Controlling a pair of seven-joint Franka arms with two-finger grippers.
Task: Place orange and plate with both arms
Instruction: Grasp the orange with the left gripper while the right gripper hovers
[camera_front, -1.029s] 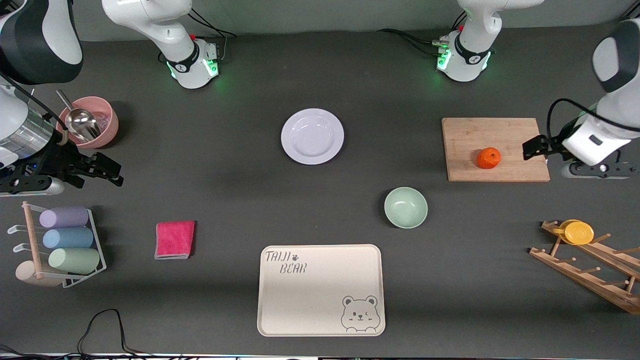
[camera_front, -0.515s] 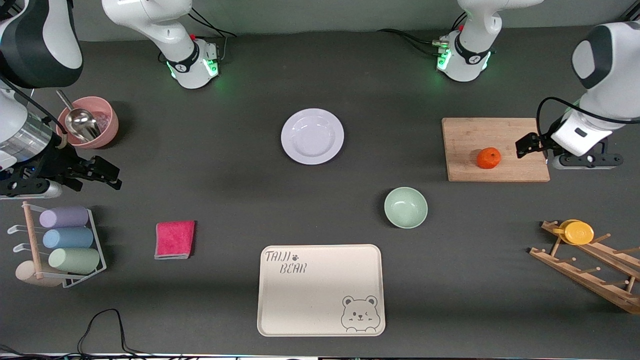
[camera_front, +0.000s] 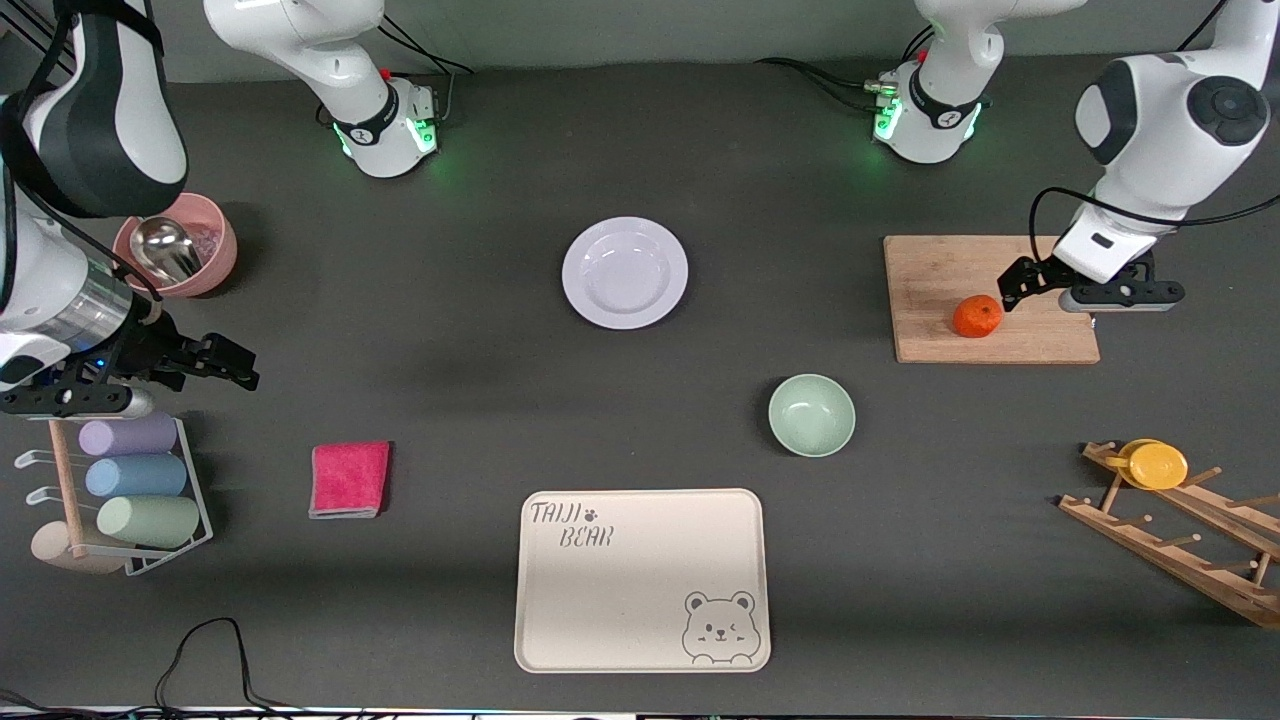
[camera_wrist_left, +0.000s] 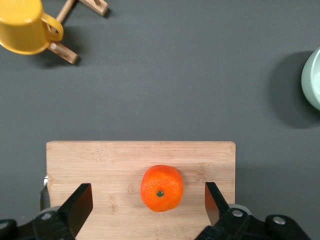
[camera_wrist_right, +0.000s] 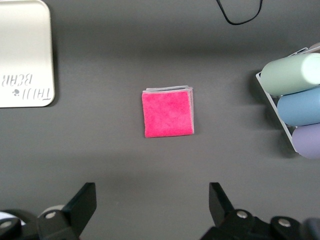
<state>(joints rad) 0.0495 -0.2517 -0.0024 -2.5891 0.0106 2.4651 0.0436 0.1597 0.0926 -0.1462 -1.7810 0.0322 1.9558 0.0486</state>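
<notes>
The orange (camera_front: 977, 316) sits on a wooden cutting board (camera_front: 935, 270) toward the left arm's end of the table. My left gripper (camera_front: 1014, 285) is open and hovers over the board, still well above the orange. In the left wrist view the orange (camera_wrist_left: 161, 188) lies between the spread fingers (camera_wrist_left: 80, 204), untouched. The pale lavender plate (camera_front: 625, 272) lies empty in the middle of the table. My right gripper (camera_front: 237, 365) is open and empty over bare table at the right arm's end, well away from the plate; its wrist view shows its gripper (camera_wrist_right: 150, 205) over bare table.
A mint-green bowl (camera_front: 811, 414) and a cream bear-printed tray (camera_front: 640, 580) lie nearer the camera. A pink cloth (camera_front: 349, 479), a rack of cups (camera_front: 125, 480), a pink bowl with a scoop (camera_front: 175, 245), and a wooden rack holding a yellow cup (camera_front: 1155, 464) stand at the table's ends.
My left gripper has come down over the cutting board toward the orange, still well above it. My right gripper has shifted slightly toward the table's middle. Nothing on the table has moved.
</notes>
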